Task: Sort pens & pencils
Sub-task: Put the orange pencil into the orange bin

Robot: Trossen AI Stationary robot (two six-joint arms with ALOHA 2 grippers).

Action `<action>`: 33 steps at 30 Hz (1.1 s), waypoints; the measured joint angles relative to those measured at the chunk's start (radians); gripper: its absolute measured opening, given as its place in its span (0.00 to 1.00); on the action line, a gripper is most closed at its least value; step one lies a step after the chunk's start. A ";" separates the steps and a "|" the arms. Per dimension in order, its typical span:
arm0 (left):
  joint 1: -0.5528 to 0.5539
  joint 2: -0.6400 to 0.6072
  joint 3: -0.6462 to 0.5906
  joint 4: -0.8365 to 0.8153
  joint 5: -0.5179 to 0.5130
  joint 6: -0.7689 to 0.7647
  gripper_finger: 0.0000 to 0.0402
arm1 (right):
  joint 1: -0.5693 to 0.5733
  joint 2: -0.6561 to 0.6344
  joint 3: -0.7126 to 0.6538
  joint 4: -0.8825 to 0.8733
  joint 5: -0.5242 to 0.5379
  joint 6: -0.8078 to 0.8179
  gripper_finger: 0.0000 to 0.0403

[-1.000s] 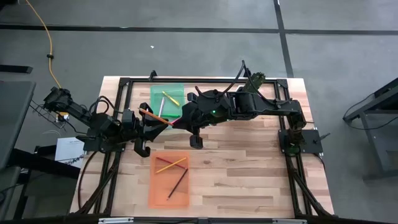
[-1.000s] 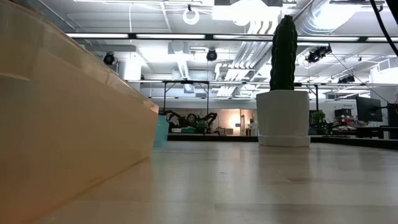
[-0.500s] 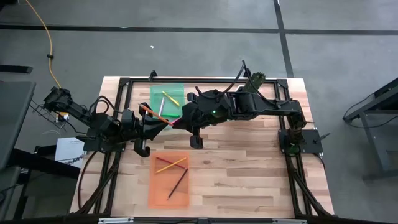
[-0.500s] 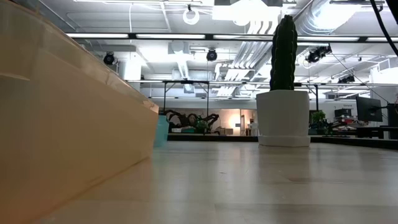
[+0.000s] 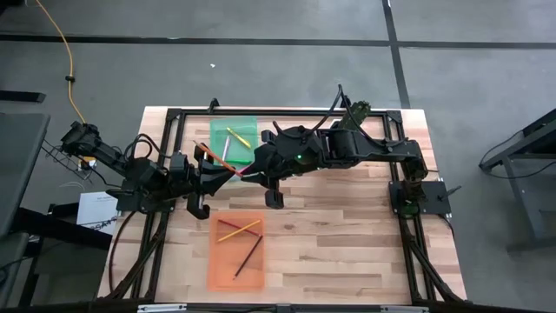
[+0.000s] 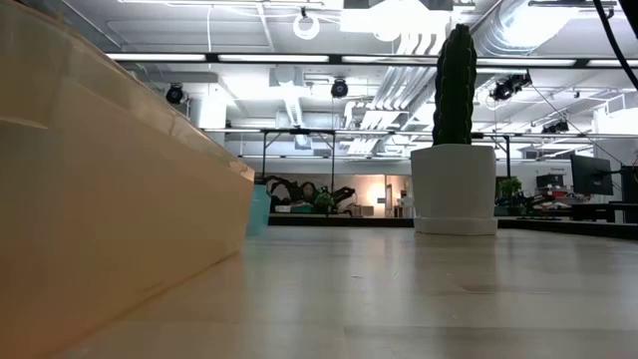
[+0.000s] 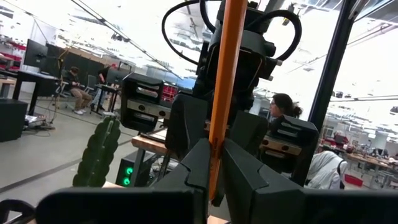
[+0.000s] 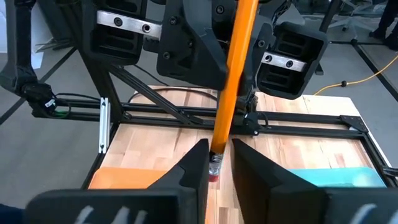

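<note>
Above the table's middle, an orange pencil [image 5: 215, 158] with a pink eraser end is in the air between my two grippers. My left gripper [image 5: 228, 169] comes from the left and is shut on its shaft. My right gripper [image 8: 219, 154] faces it from the right and is open, its fingers on either side of the eraser end [image 8: 214, 169]; whether they touch it cannot be told. A green tray [image 5: 248, 124] at the far side holds a yellow pen [image 5: 237, 137]. An orange tray [image 5: 221, 269] at the near side holds a yellow-orange pencil [image 5: 239, 230], a red one and a dark one. My left gripper pinches the orange pencil's shaft [image 7: 216, 134] between its two fingers [image 7: 198, 163], some way up from the eraser end. The fingers come roughly level from the table's left and lie across the pencil. The pencil is lifted clear of the table, with its other end slanting toward the far left.
A potted cactus [image 5: 356, 113] stands at the far right of the table; the low view shows it [image 6: 455, 130] beyond bare wood. Black frame rails [image 5: 287, 112] run round the table. People sit in the room behind [image 7: 283, 109].
</note>
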 joint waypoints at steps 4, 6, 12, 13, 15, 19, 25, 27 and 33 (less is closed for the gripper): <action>-0.001 0.000 0.000 -0.001 0.000 0.000 0.05 | -0.005 0.000 0.000 0.000 -0.012 0.018 0.19; -0.001 0.000 0.000 -0.003 0.000 0.000 0.05 | -0.010 0.000 0.000 -0.001 -0.027 0.024 0.21; -0.001 0.000 0.000 -0.017 0.000 0.001 0.05 | -0.035 0.000 0.000 -0.001 -0.086 0.055 0.26; -0.001 0.000 0.000 -0.025 -0.002 0.001 0.05 | -0.039 0.000 0.000 -0.001 -0.098 0.062 0.27; 0.000 0.000 0.000 -0.048 -0.004 0.000 0.05 | -0.046 0.000 0.000 -0.001 -0.122 0.067 0.28; -0.001 0.000 0.000 -0.101 -0.003 -0.033 0.05 | -0.057 0.000 0.000 0.001 -0.165 0.071 0.28; -0.001 0.000 0.000 -0.157 -0.002 -0.067 0.05 | -0.061 0.000 0.000 0.015 -0.205 0.078 0.29; -0.001 0.000 0.000 -0.169 0.014 -0.073 0.05 | -0.061 -0.005 0.000 0.014 -0.206 0.074 0.29; -0.001 -0.013 0.000 -0.238 0.037 -0.114 0.05 | -0.068 -0.059 0.000 -0.007 -0.202 0.034 0.29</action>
